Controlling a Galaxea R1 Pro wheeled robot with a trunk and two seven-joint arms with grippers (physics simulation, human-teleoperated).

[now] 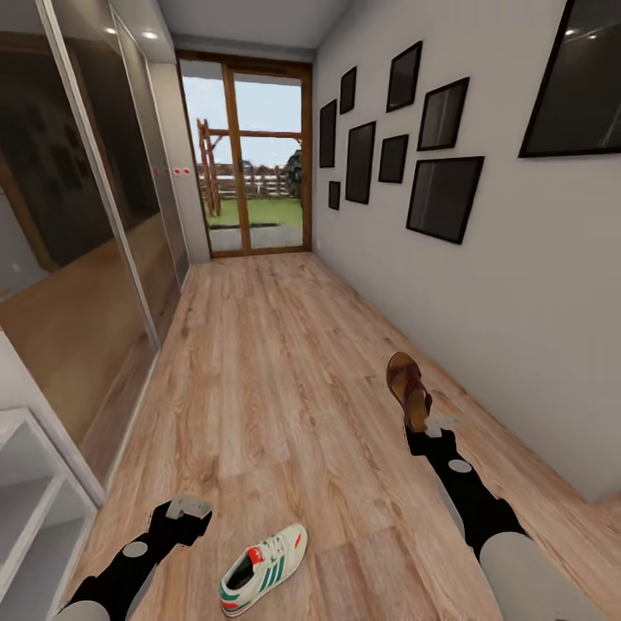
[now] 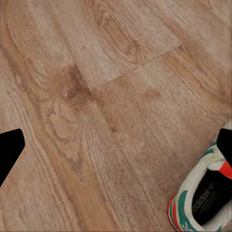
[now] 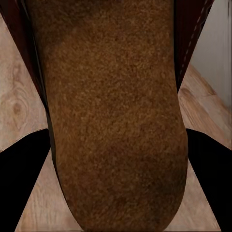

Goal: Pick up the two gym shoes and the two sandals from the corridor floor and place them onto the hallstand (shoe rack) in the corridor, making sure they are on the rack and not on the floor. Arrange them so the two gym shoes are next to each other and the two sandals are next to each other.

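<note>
Both arms are built alike: matte black casings toward the wrist, giving way to pale grey rounded sleeves nearer the body. The left arm point(image 1: 129, 565) carries a flat grey disc set into its black forearm section, and a light grey block caps the wrist above the left gripper point(image 1: 183, 511). The right arm point(image 1: 479, 513) shows the same grey disc on black, a bulging black elbow segment, and a smooth grey upper sleeve. A small light grey bracket sits at the right gripper point(image 1: 431, 429). In the wrist views the fingers point(image 2: 8, 151) appear as plain black wedges, unmarked.
</note>
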